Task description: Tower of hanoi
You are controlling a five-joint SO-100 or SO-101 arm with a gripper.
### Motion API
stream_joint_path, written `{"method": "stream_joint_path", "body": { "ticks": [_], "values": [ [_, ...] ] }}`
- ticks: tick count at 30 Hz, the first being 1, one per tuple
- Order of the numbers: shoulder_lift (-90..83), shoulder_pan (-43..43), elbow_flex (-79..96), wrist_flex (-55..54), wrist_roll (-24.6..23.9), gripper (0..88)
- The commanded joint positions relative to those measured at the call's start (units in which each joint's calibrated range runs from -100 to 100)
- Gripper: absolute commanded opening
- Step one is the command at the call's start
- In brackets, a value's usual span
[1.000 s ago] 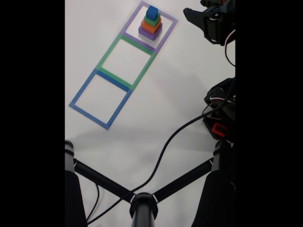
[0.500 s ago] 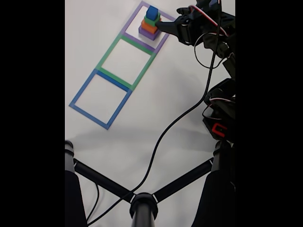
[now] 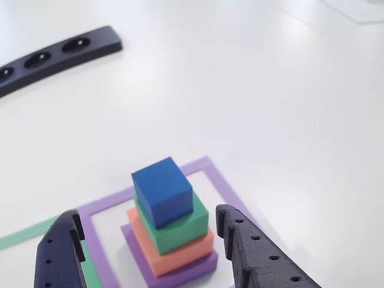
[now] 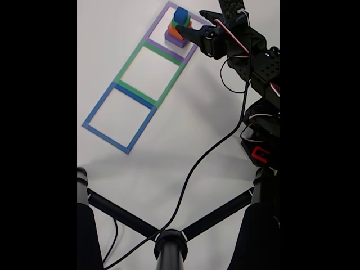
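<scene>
Blocks stand stacked as a little tower inside the purple tape outline (image 3: 223,180) near the far edge of the white counter (image 3: 270,90). Purple block (image 3: 180,273) lies at the bottom, salmon-orange block (image 3: 174,255) sits on it, green block (image 3: 180,228) comes next, and the blue cube (image 3: 162,192) tops the pile, turned a little askew to the ones beneath. In the fixed view the same tower shows small, with the blue cube (image 4: 180,14) uppermost, just beside the arm's front end.

The hand (image 3: 147,252) is released: its two dark fingers (image 3: 252,252) stand well apart, one on each side of the tower, with counter visible between each finger and the blocks. Neither finger touches a block as far as the other view shows. In the fixed view the hand (image 4: 188,25) reaches in from the right edge of the counter and overlaps the tower's right side.

A green tape outline (image 4: 150,67) adjoins the purple one, and a blue tape outline (image 4: 119,118) follows it, the three running in a slanted row towards the near edge. A black bar (image 3: 57,54) with round holes lies at the far left of the counter in the other view. A black cable (image 4: 197,163) trails across the counter from the arm down to a dark stand (image 4: 169,242) at the near edge
</scene>
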Motion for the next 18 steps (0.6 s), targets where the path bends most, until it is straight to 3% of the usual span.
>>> {"method": "stream_joint_path", "body": {
  "ticks": [1, 18],
  "values": [
    [3.66, 0.39, 0.66, -8.80, 1.18, 26.0],
    [21.77, 1.00, -0.52, -28.07, 1.18, 27.4]
  ]
}}
